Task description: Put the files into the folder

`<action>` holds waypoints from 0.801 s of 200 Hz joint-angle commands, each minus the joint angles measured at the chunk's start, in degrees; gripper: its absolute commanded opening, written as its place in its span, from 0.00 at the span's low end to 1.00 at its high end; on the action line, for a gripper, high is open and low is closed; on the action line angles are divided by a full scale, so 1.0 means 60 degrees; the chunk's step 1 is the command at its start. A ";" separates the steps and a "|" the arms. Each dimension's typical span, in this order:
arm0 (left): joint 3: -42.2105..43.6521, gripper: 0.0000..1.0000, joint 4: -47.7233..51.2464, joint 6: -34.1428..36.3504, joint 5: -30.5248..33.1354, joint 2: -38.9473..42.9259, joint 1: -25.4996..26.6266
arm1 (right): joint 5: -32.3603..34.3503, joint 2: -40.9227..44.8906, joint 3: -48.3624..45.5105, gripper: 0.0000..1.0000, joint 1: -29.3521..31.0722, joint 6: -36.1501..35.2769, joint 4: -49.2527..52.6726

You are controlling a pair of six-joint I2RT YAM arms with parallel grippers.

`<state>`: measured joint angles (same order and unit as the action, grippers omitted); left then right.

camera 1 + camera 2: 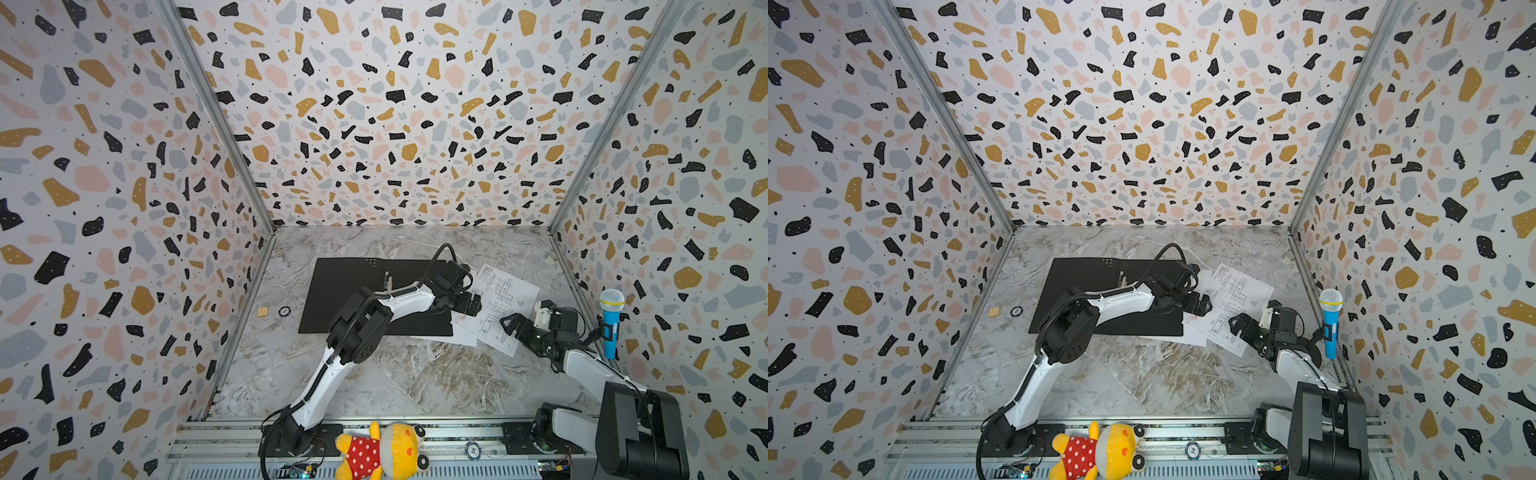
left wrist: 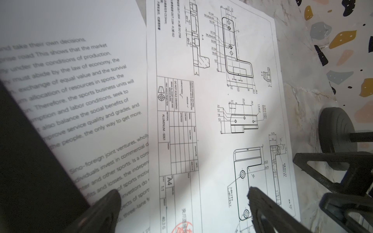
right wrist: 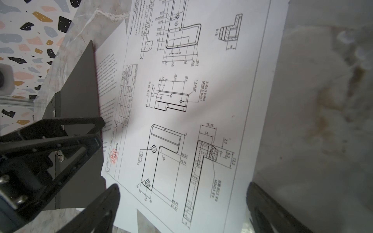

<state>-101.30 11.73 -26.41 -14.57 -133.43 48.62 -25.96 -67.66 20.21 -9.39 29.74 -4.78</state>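
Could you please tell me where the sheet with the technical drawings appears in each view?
Both top views: drawing sheet right of centre.
Left wrist: fills the middle.
Right wrist: fills the middle.
Shared landmark: the black folder.

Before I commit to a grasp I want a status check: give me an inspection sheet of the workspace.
Surface: marble table, no damage seen.
Job's things: folder open, black side up; drawing sheet overlaps text sheet; both at the folder's right edge, not inside.
Clutter: microphone at the table's right edge; plush and chip on front rail; disc and block left of the folder.
Tools: left tool open over the sheets; right tool open at the drawing sheet's edge.
Cables: cable loops up behind the left tool, above the folder.
Surroundings: patterned walls on three sides.
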 commanded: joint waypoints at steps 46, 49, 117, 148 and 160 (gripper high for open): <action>0.0351 1.00 0.0140 -0.0095 -0.0455 -0.0149 0.0255 | -0.0422 -0.0399 -0.0380 0.99 -0.0032 0.0398 0.0467; 0.0369 1.00 0.0140 -0.0095 -0.0468 -0.0149 0.0249 | -0.0445 -0.0412 -0.0387 0.98 -0.0039 0.0406 0.0442; 0.0823 1.00 -0.0304 -0.0390 -0.0933 0.0138 0.0272 | -0.0887 -0.0551 -0.0518 0.98 -0.0069 0.0668 0.0064; 0.1050 1.00 -0.0731 -0.0729 -0.1238 0.0363 0.0272 | -0.1056 -0.0530 -0.0562 0.98 -0.0076 0.0782 -0.0050; 0.1157 1.00 -0.0907 -0.0865 -0.1334 0.0438 0.0272 | -0.1161 -0.0529 -0.0579 0.99 -0.0098 0.0826 -0.0108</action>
<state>-96.88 5.69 -28.67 -18.96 -132.00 49.52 -31.40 -69.65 18.85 -9.91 32.91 -10.59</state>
